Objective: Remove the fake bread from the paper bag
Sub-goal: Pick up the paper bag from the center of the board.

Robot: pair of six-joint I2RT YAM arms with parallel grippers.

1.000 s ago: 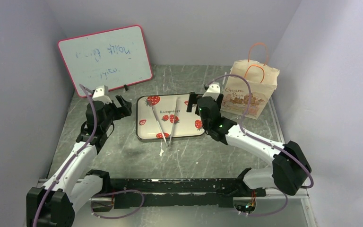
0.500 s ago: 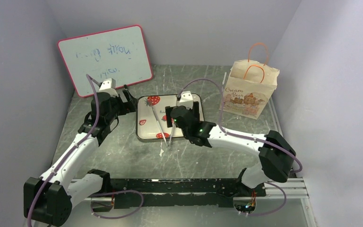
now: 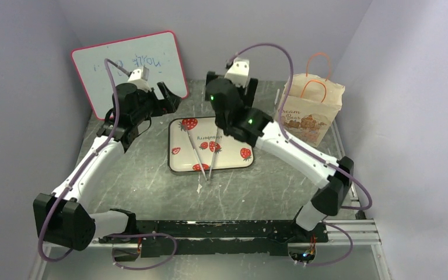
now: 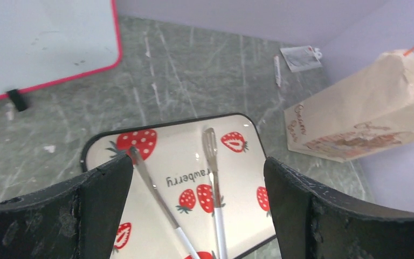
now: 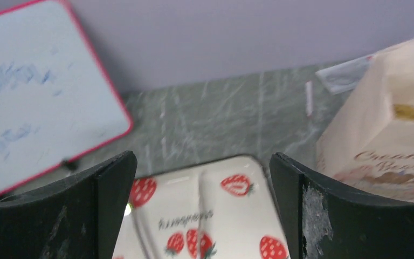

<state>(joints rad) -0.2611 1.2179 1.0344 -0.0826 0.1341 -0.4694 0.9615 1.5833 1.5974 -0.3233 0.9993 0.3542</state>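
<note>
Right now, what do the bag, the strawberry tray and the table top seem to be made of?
The bag is pale tan paper with a matt finish; its walls are creased and crumpled. The strawberry tray is probably plastic or glazed ceramic: it is glossy white with small glare spots. The table top looks like grey marble or a marble-patterned sheet, with pale veins.

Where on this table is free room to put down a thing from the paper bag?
Free: the table between the tray and the black rail, and the tray's right part. Two utensils cross its left and middle. Crowded: beside the paper bag, where a wrapper and a small stick lie.
</note>
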